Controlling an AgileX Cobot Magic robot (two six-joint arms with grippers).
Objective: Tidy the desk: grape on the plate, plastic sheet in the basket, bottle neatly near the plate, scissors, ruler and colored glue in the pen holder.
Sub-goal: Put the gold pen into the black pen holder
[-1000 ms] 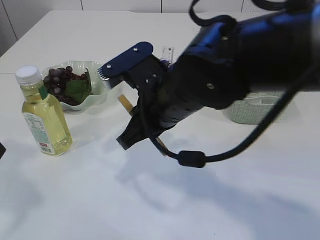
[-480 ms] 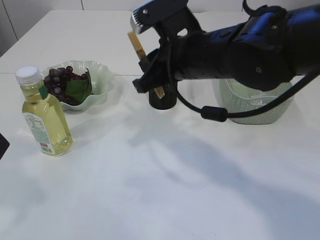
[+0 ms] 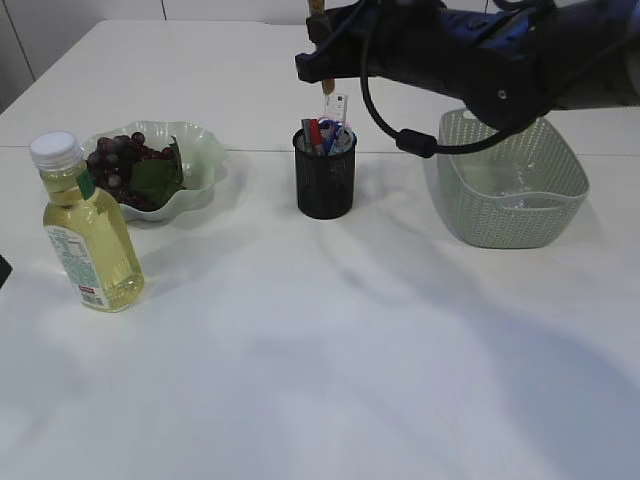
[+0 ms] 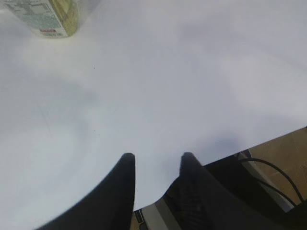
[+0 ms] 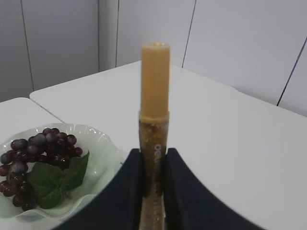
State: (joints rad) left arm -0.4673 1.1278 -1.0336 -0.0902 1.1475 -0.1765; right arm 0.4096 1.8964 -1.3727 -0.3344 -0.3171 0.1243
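Observation:
My right gripper is shut on the colored glue, an amber glitter stick held upright. It hangs above the black mesh pen holder, and the stick's lower tip is clear of the rim. A clear ruler and red and blue items stand in the holder. The grape lies on the pale green plate. The bottle of yellow liquid stands just in front of the plate. Something clear glints inside the green basket. My left gripper is open and empty over the table's near edge.
The right arm's dark body and cable stretch across the back, over the basket. The base of the bottle shows at the top left of the left wrist view. The table edge and floor lie to that gripper's right.
The right arm has lifted from low over the table's middle and swung back and up. It has carried the glue to a spot above the pen holder. The left gripper has not moved.

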